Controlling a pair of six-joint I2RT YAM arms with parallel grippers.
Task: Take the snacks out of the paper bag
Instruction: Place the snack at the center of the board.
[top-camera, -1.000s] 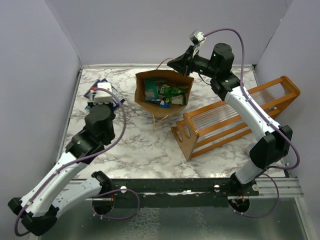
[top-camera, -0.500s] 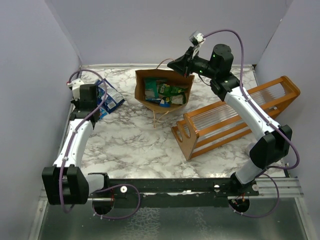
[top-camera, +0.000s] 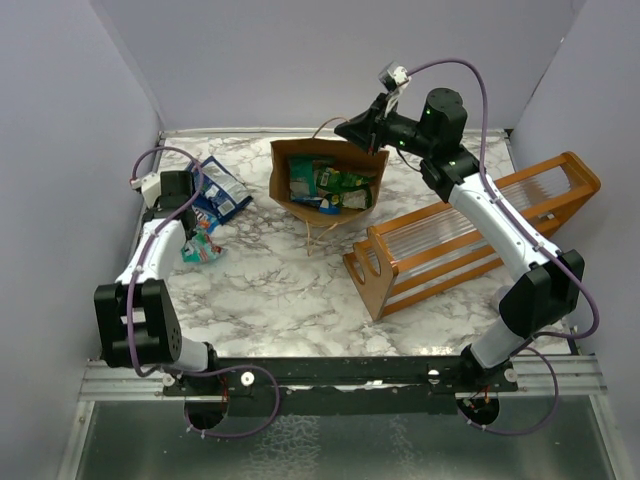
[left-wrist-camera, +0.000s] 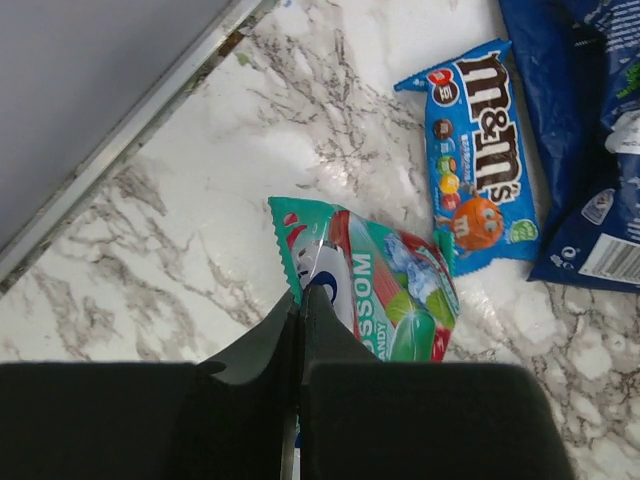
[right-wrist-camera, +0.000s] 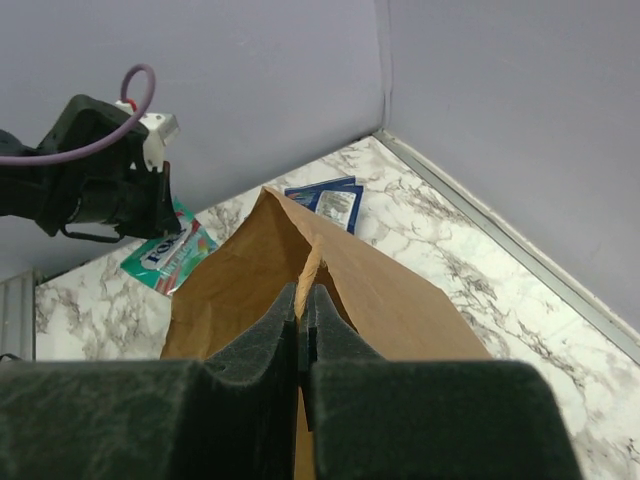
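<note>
The brown paper bag stands open at the back middle of the table, with several green, teal and blue-and-white snack packets inside. My right gripper is shut on the bag's twisted paper handle at the bag's far rim. My left gripper is near the left wall, shut on the edge of a teal snack packet, which hangs low over the table or rests on it. A blue M&M's packet and dark blue packets lie just beyond it.
An orange wooden rack with clear slats lies to the right of the bag. Grey walls close the table on the left, back and right; the left wall's base rail runs close to my left gripper.
My left arm has folded back toward the left wall. The teal packet now shows in its gripper, in front of the blue packets. The right arm and the bag have not moved.
</note>
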